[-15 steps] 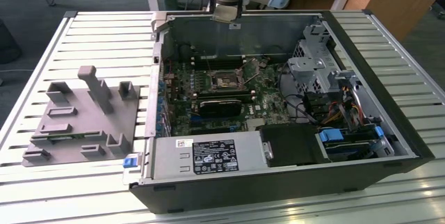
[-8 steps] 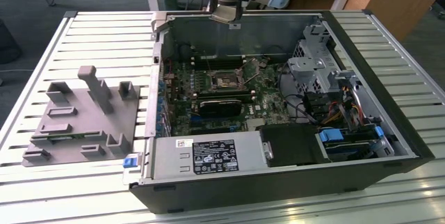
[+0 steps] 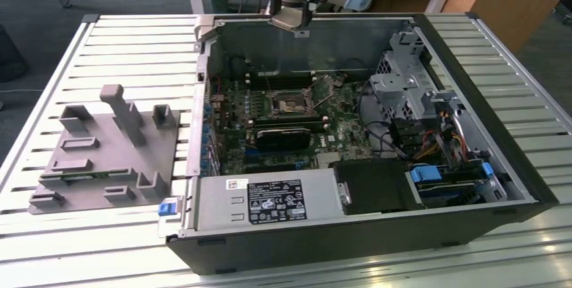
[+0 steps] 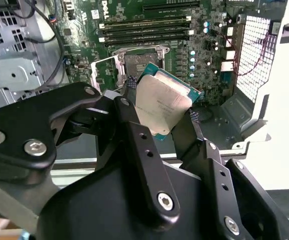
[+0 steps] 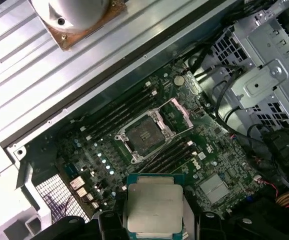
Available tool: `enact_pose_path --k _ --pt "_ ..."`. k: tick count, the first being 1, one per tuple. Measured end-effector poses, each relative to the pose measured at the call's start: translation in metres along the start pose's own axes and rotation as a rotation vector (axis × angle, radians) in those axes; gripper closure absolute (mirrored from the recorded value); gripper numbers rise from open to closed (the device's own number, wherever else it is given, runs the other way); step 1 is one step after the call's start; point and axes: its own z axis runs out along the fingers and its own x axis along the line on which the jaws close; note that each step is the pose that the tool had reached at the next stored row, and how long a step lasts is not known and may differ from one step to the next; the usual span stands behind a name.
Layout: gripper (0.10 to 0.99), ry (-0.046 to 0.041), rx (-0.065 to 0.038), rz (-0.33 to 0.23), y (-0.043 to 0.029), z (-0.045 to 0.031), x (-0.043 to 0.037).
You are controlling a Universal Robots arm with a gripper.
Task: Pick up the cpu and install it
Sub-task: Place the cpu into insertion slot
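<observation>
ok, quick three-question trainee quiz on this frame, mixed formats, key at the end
1. True or false: the small flat square silvery-grey cpu is clamped between the black jaws.
2. The dark square metal-framed motherboard socket is: A) empty, B) holding a chip, C) under a cooler.
3. Fill in: in the exterior view, the large grey plastic fixture with upright posts sits on that view's ____ of the open black computer case.
Key: 1 true; 2 A; 3 left.

A pale, slatted metal tabletop carries two things; an open computer case lies on its side across the middle; a grey plastic fixture with upright posts sits just beside it, toward the exterior view's left.
</observation>
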Motion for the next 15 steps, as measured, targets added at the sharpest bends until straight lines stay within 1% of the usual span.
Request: enact_pose_path --k 15 --pt "0.553 -0.0049 0.004 0.206 0.0000 0.0009 0.0000"
